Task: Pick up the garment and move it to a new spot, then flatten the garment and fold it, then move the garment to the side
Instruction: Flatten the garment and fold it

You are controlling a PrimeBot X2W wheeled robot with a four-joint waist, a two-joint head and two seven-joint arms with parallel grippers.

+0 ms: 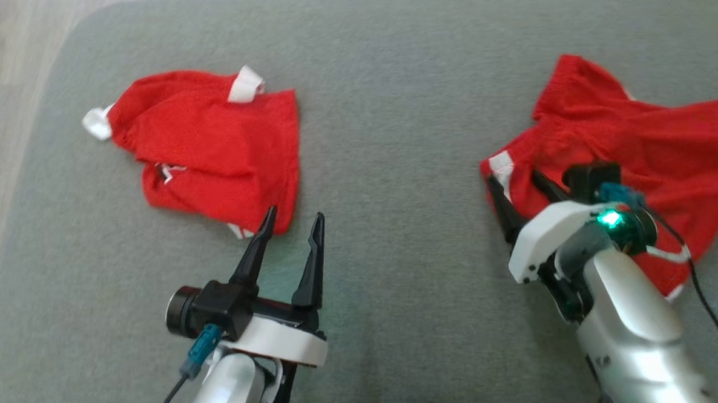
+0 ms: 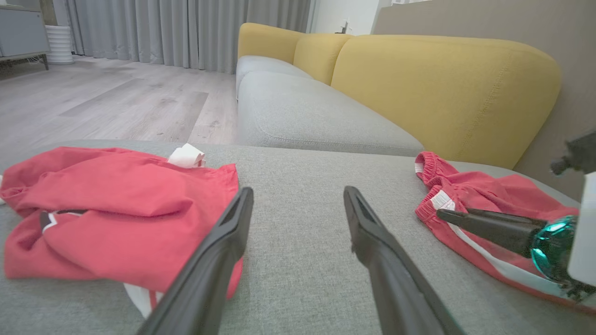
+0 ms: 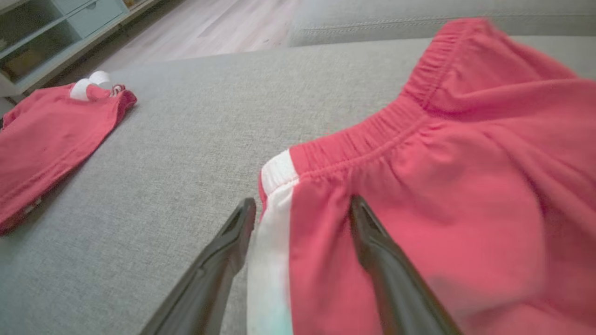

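Both claws released, nothing gripped.

R claw (image 3: pixel 302 201): jaws spread wide, low over the shorts (image 1: pixel 665 146). On the R wrist cam its fingers straddle the white side stripe (image 3: pixel 272 232) just below the waistband (image 3: pixel 363 135). One finger is over bare ottoman (image 1: pixel 392 133) fabric, the other over red cloth. Can't tell if the tips touch the cloth. No pinch on it.

Shorts: red, elastic waist, lying rumpled and spread on the R side of the grey ottoman. The waistband corner points toward the middle and the rest runs off the head cam's R edge. The R forearm covers part of the near leg.

L claw (image 1: pixel 294 215): jaws apart, empty, fingers pointing away from me over bare ottoman. One tip sits at the near corner of the 2nd garment (image 1: pixel 217 147), the other is clear of it.

2nd garment: also red, with white trim bits at the far edge, bunched in a rough fold on the L side of the ottoman. It lies well apart from the shorts, with open grey fabric between them.

L wrist cam, bkgd: a sofa (image 2: pixel 442 88) w/ grey seats and yellow backs beyond the ottoman, wood floor (image 2: pixel 116 102), grey curtains (image 2: pixel 186 28). R wrist cam is a bit blurred.
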